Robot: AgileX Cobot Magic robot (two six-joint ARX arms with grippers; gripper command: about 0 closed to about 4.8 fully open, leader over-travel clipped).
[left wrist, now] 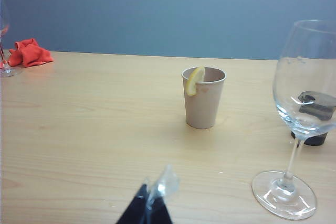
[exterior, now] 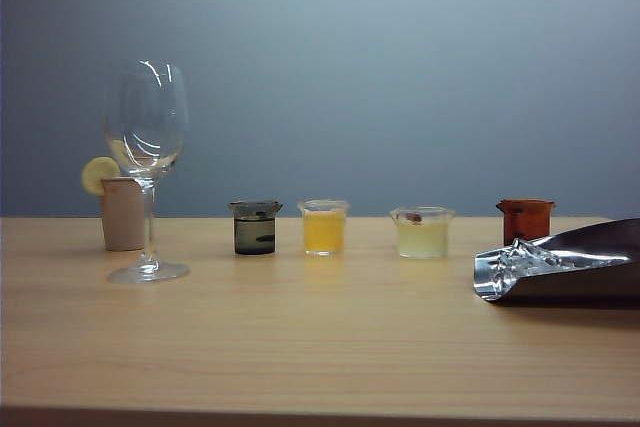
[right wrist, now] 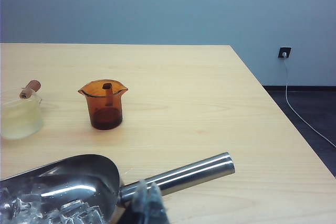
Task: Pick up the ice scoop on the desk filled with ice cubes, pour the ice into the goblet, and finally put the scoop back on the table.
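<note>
Nearest you: ice scoop (exterior: 560,267) lying open side up at the right end of the tabletop (exterior: 300,347), slanted mouth facing left toward the goblet (exterior: 147,162), ice cubes (exterior: 520,259) heaped at the mouth. Rod handle (right wrist: 178,174) points away to the right, prob so the right arm can take it w/o reaching across.

Right claw (right wrist: 148,203) sits just short of the handle, tips together, holding nothing. Left claw (left wrist: 153,203) well above bare wood, short of the goblet; tips look together, empty too. Nothing picked up yet.

Goblet upright, empty, far left, well apart from the scoop, so you've got a long carry across. Beige cup w/ lemon slice (left wrist: 203,97) just behind it. Row of small cups between: dark one (exterior: 255,227), orange juice (exterior: 324,227), pale one (exterior: 422,232), amber beaker (right wrist: 105,103) nearest the scoop. Judgement: those are your spill/knock risk on the way over.

Surface: light wood grain, flat, darker front edge. Room: plain blue-grey wall, wall socket w/ cable (right wrist: 284,52) at right, red cloth (left wrist: 29,53) and a second glass at far left edge.
</note>
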